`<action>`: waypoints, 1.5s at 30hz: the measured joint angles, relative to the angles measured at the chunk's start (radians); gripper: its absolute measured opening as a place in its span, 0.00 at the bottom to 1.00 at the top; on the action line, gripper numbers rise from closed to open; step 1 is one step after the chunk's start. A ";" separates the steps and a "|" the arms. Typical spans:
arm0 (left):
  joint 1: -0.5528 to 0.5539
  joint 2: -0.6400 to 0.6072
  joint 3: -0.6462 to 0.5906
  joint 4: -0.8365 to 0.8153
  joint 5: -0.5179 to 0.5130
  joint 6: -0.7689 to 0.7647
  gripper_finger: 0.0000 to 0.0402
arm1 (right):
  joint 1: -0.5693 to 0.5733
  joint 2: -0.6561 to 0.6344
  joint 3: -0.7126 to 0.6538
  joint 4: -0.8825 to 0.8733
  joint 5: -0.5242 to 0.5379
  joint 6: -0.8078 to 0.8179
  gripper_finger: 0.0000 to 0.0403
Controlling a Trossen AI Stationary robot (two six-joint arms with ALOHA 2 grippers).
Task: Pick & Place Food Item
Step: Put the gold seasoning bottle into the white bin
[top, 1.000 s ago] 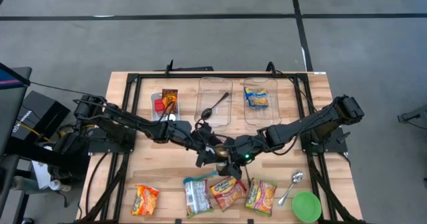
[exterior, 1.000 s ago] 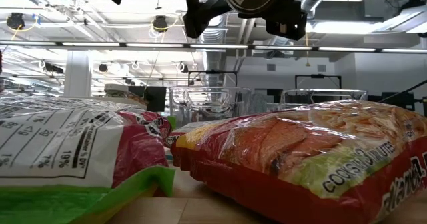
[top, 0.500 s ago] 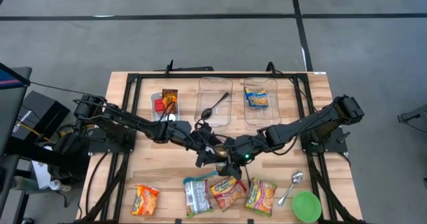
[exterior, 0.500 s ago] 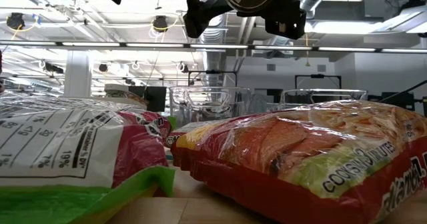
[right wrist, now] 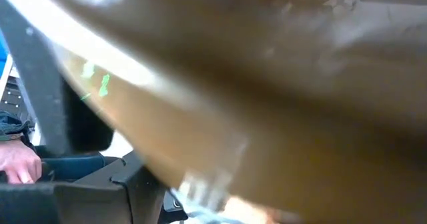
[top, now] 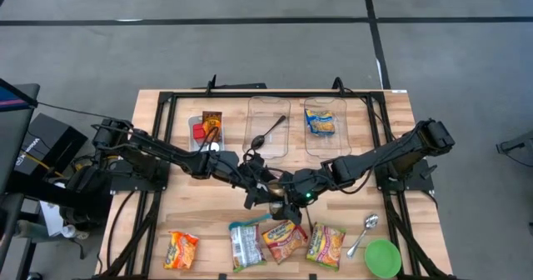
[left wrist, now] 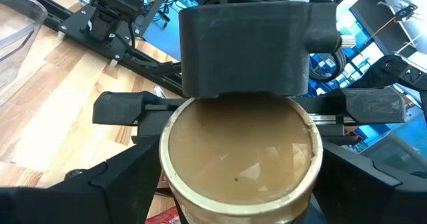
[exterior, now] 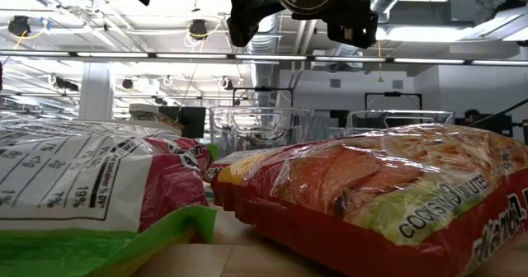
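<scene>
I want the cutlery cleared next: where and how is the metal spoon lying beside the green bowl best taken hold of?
Probably mid-handle, from straight above. The spoon lies flat on the table, slanting from its bowl end down toward the noodle packet, with the green bowl close by. The thin handle suits a narrow pinch, fingers closing across it; the middle stays clear of both neighbours.

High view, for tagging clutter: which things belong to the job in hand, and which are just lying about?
In the job: brown tub, aloft between left gripper and right gripper; clear bins, likely destination.
Lying about for now: four noodle packets, loose spoon, green bowl.
</scene>
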 joint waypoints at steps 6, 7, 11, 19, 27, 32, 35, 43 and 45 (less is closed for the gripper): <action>0.000 0.000 0.000 0.000 0.000 0.000 0.84 | 0.000 0.000 0.000 0.002 0.000 0.000 0.70; 0.000 0.000 0.000 0.000 0.000 0.000 0.84 | 0.000 0.000 0.000 0.002 0.000 0.000 0.70; 0.000 0.001 0.000 0.000 0.000 0.000 0.84 | 0.000 0.000 0.000 0.002 0.000 0.000 0.70; 0.000 0.005 0.000 0.004 0.000 0.000 0.83 | 0.000 0.000 0.000 0.002 0.000 0.000 0.70; -0.007 0.070 -0.001 0.072 0.003 -0.032 0.76 | 0.000 0.002 0.000 -0.018 0.000 0.000 0.70; -0.010 0.075 0.000 0.072 0.004 -0.031 0.70 | 0.000 0.002 0.000 -0.022 0.002 -0.001 0.70; -0.006 0.055 -0.002 0.059 0.002 -0.027 0.70 | -0.001 0.000 0.002 -0.022 0.005 -0.004 0.70; -0.001 0.039 -0.002 0.078 -0.004 -0.019 0.76 | 0.002 0.000 0.001 -0.038 -0.013 0.002 0.70; -0.001 0.040 -0.002 0.075 -0.004 -0.019 0.75 | 0.001 0.000 0.001 -0.037 -0.014 0.002 0.70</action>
